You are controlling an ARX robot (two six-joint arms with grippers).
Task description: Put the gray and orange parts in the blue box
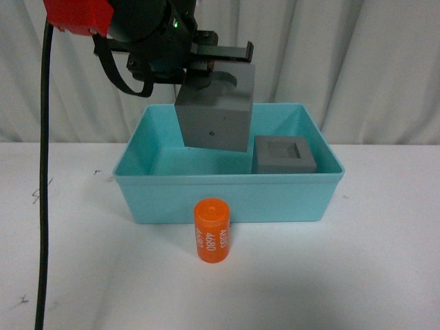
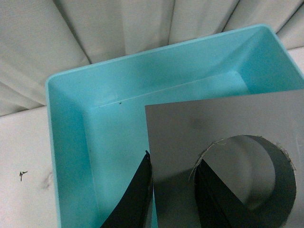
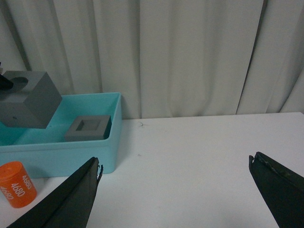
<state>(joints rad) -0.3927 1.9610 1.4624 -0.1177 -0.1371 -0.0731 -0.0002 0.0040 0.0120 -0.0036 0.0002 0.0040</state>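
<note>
- The left gripper (image 2: 175,199) is being kept narrow, clamped on one wall of the gray cube with the round recess (image 1: 216,113). One finger is being seen inside the recess, the other against the outer face.
- This cube is being held tilted over the blue box (image 1: 158,199), clear of its floor.
- The right gripper (image 3: 174,161) is being held wide apart over the white table (image 1: 371,261), gripping nothing.
- In the left wrist view the finger bases and part of the held cube are being cut off by the frame edge. In the front view the fingertips are being hidden by the cube.
- The gray cube with the square recess (image 1: 284,157) is being seen flat inside the box, on its right side.
- The orange cylinder (image 1: 212,231) is being seen upright on the table, just before the box's front wall. "4680" is being read in white; the other digits are hard to make out.
</note>
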